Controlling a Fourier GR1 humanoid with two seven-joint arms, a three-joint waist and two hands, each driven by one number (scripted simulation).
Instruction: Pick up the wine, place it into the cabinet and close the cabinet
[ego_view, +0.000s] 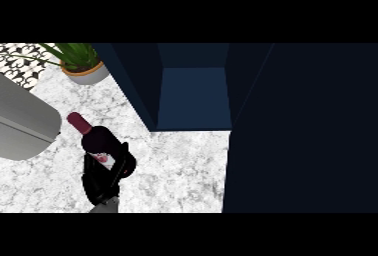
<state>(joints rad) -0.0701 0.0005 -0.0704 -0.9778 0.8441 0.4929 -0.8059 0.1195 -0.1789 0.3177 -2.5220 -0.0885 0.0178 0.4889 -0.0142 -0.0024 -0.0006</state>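
The wine bottle (94, 138), dark with a red cap, leans up and to the left over the marble counter (177, 170). My left hand (103, 181) is curled round its lower body and hides the base. The dark blue cabinet (193, 95) stands open to the upper right of the bottle, its inside showing nothing. Its door (295, 130) is swung wide and fills the right side of the view. A grey object stands at the left edge.
A potted plant (81, 62) stands at the back left, beside a patterned tile wall. The cabinet's left wall (136, 85) lies between the bottle and the opening. Marble counter runs between the hand and the door.
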